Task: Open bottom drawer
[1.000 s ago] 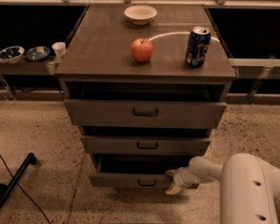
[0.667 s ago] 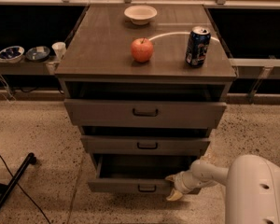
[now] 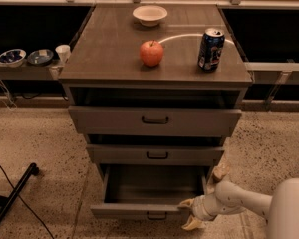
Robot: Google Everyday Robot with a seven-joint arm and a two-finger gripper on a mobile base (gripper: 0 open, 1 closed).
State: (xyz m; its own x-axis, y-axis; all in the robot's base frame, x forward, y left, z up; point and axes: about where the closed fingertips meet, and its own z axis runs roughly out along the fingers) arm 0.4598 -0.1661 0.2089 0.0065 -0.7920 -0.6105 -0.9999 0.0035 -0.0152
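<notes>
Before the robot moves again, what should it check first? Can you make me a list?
1. Bottom drawer open: ok, it stands far out and its grey inside shows.
2. Gripper in place: ok, it sits at the drawer front's right end.
3. Gripper on the handle: not ok, the handle is bare, just left of the gripper.
4. Apple and soda can steady on the cabinet top: ok, both stand upright.
5. Black pole away from the drawer: ok, it lies on the floor off to the left.
</notes>
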